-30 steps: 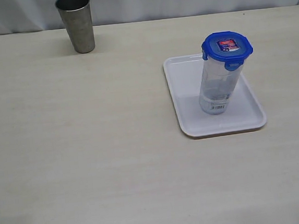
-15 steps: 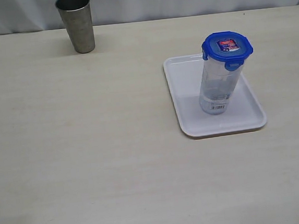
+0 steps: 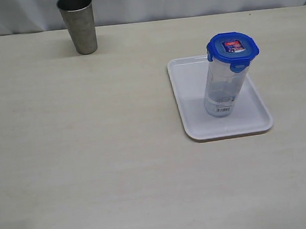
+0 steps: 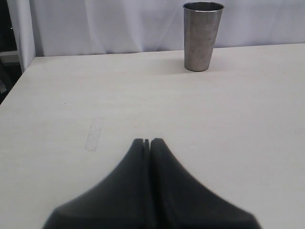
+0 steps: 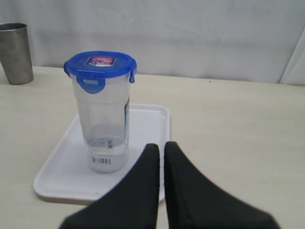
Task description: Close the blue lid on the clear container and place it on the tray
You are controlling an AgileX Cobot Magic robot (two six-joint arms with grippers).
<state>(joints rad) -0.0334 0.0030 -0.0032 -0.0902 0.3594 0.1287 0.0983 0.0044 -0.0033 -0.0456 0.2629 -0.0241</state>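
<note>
The clear container (image 3: 223, 89) stands upright on the white tray (image 3: 192, 97), with the blue lid (image 3: 232, 47) seated on its top; its barcode label faces the front. The right wrist view shows the same container (image 5: 105, 126), lid (image 5: 100, 66) and tray (image 5: 152, 119). My right gripper (image 5: 162, 145) is shut and empty, drawn back short of the tray's near rim. My left gripper (image 4: 148, 141) is shut with nothing in it, well above bare table. Neither gripper shows in the exterior view.
A tapered grey steel cup (image 3: 78, 23) stands at the far left of the table, also ahead of my left gripper (image 4: 202, 36). A strip of clear tape (image 4: 94, 134) lies on the table. A white curtain backs the table.
The dark tip of the right arm at the lower right edge of the exterior view has withdrawn out of frame. The container, lid and tray have not moved.
</note>
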